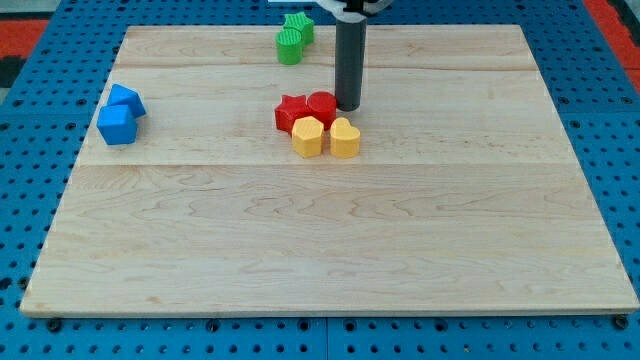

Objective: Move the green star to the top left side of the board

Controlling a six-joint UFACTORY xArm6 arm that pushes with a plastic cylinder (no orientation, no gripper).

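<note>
Two green blocks sit together near the view's top, left of centre. The upper one looks like the green star; the lower one is rounder. My tip stands right of and below them, touching the right side of a red block. The rod rises to the view's top edge.
A second red block lies left of the first. Two yellow blocks sit just below the red ones. Two blue blocks sit near the board's left edge. A blue pegboard surrounds the wooden board.
</note>
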